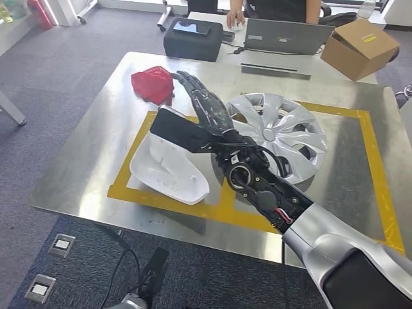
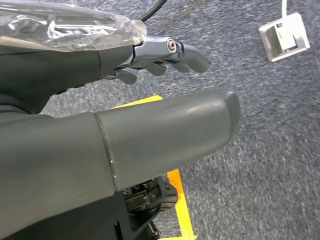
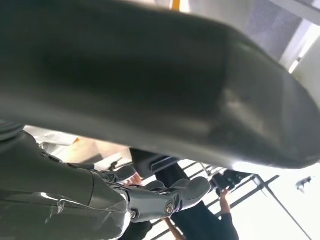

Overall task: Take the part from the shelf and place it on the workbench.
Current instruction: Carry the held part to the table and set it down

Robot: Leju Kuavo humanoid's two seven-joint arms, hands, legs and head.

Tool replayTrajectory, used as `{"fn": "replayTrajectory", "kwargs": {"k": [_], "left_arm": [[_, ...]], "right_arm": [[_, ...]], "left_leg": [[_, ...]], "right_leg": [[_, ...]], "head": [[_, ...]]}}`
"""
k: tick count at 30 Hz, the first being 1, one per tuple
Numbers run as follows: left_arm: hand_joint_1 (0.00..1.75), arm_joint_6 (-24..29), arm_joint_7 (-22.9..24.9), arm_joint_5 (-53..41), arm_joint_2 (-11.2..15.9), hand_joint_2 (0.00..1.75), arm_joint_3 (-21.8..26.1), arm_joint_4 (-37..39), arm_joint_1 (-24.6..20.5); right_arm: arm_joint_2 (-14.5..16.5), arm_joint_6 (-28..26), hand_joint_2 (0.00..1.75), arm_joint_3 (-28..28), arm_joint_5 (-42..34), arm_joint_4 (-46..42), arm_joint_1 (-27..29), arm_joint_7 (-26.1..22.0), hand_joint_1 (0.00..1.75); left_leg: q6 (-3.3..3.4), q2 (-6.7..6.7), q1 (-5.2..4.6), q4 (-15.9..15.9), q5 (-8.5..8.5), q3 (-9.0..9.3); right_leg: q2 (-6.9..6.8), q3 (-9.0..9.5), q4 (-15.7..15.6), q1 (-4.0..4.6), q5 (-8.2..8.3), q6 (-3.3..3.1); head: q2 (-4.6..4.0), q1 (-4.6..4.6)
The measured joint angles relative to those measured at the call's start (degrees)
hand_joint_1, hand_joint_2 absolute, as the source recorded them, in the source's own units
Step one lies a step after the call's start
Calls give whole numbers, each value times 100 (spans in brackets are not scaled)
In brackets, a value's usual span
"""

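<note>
Right hand point(image 1: 206, 109) stretched flat over workbench point(image 1: 97, 135), fingers extended and apart, holding nothing. Just beside and below its thumb, white mirror-cover part point(image 1: 167, 170) lying on the bench inside yellow tape frame point(image 1: 165, 201). Likely light, rigid, glossy plastic, slippery; best gripped across the narrower edge. Silver wheel cover point(image 1: 286, 132) behind the wrist. Left wrist view adds left hand point(image 2: 162, 57), empty, fingers loosely extended above grey carpet.

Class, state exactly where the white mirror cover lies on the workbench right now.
In the head view the white mirror cover lies at the left of the yellow-taped rectangle, left of the silver wheel cover, beneath the right hand.
</note>
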Motion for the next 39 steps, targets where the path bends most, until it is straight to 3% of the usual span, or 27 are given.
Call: {"fn": "replayTrajectory", "kwargs": {"k": [1, 8, 16, 24, 28, 39], "left_arm": [[0, 16, -4, 32, 9, 175, 0, 0, 20], [0, 103, -55, 220, 101, 175, 2, 1, 195], [0, 101, -114, 366, 224, 175, 8, 0, 380], [0, 84, -104, 367, 275, 175, 8, 0, 411], [0, 85, -99, 370, 286, 0, 8, 0, 411], [0, 72, -66, 391, 295, 0, 10, 0, 404]], "right_arm": [[-95, -34, 0, -107, -55, -149, 35, 26, 0], [-1023, -159, 0, -924, -504, -1680, 681, 312, 0], [-2084, 851, 0, -1786, -1926, -3716, 1995, 89, 0], [-2715, 1326, 0, -2241, -2597, -5142, 3062, -37, 0], [-2937, 1411, 0, -2424, -2621, -5679, 3509, -65, 0], [-3217, 1666, 0, -2651, -2503, -6671, 4179, -109, 0]], "left_leg": [[0, 0, 0, 0, 0, 1], [0, 1, -3, 2, -2, 12], [-2, 5, -4, 1, -5, 16], [-4, 7, -4, -8, -7, 20], [-5, 7, -4, -8, -7, 20], [-5, 7, -11, -10, -7, 21]], "right_leg": [[0, 1, 0, -1, 0, 0], [-1, 8, -3, -6, 0, 0], [3, 8, -4, -5, -1, 0], [3, 8, -4, -5, -6, -2], [4, 9, -4, -5, -8, -3], [3, 12, -4, -4, -11, -6]], "head": [[0, 0], [0, 1], [-1, 4], [0, 4], [0, 4], [0, 4]]}}
